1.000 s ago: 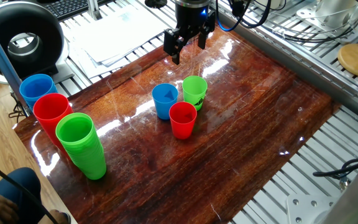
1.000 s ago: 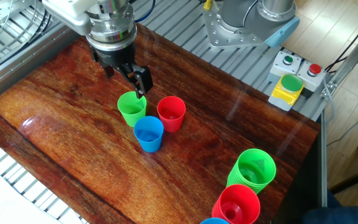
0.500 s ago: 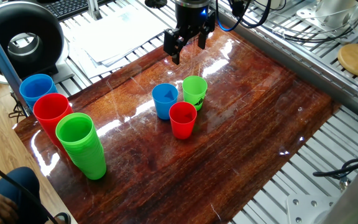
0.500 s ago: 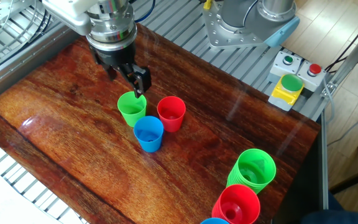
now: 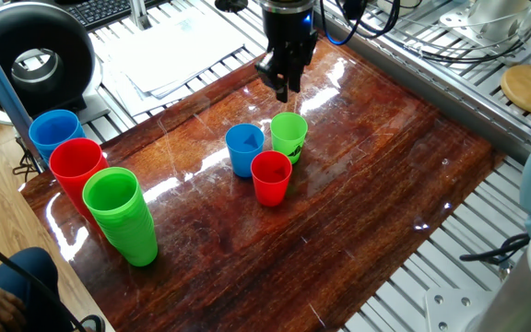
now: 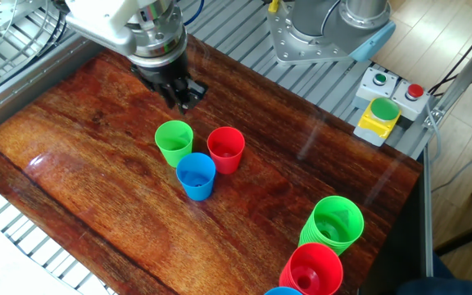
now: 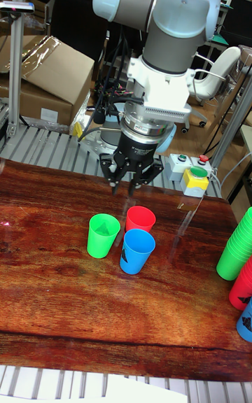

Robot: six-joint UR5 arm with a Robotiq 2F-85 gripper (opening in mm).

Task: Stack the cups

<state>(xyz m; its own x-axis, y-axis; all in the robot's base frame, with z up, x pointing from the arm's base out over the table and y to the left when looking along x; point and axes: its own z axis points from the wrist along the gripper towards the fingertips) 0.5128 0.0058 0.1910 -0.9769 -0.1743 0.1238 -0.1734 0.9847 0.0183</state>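
Three small cups stand close together mid-table: the blue cup [image 5: 244,148] [image 6: 196,175] [image 7: 136,250], the red cup [image 5: 271,177] [image 6: 226,148] [image 7: 140,220] and the light green cup [image 5: 289,135] [image 6: 174,142] [image 7: 103,234], which has a small dark mark on its side. All are upright and separate. My gripper [image 5: 282,88] [image 6: 182,98] [image 7: 129,183] hangs above the table just behind the green and red cups. It is open, holds nothing and touches no cup.
Taller blue [image 5: 55,132], red [image 5: 76,168] and green [image 5: 122,214] cup stacks stand at one table end; the green stack [image 6: 334,221] and red stack [image 6: 312,269] show in the other view. A button box [image 6: 381,106] sits off the table edge.
The gripper has turned about its vertical axis, so its fingers now line up differently, and it has shifted slightly sideways behind the cups. The cups have not moved.
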